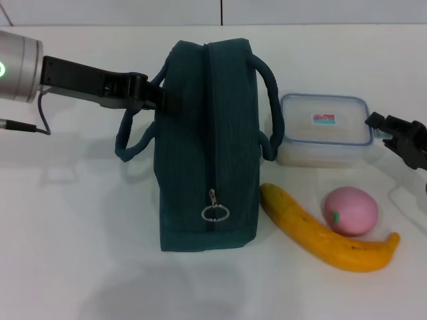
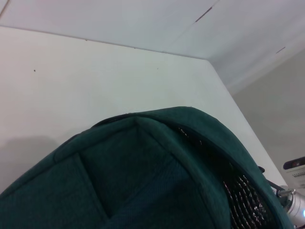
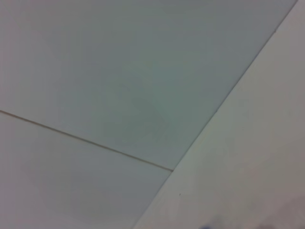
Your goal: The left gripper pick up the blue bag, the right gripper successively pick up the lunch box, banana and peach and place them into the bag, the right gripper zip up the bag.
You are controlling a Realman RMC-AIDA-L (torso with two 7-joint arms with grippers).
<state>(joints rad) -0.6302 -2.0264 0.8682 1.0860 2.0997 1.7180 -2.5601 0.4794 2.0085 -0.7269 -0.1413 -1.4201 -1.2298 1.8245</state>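
The blue bag (image 1: 207,147) stands on the white table with its zipper ring pull (image 1: 215,212) at the near end. My left gripper (image 1: 165,99) reaches in from the left and is shut on the bag at its left handle. The left wrist view shows the bag (image 2: 138,181) close up, with silver lining at a gap. The lunch box (image 1: 325,130) lies right of the bag. The banana (image 1: 320,233) and the peach (image 1: 350,211) lie in front of the box. My right gripper (image 1: 390,133) is open, just right of the lunch box.
The white table (image 1: 80,253) extends in front and to the left. A pale wall stands behind the table. The right wrist view shows only wall panels and a strip of table.
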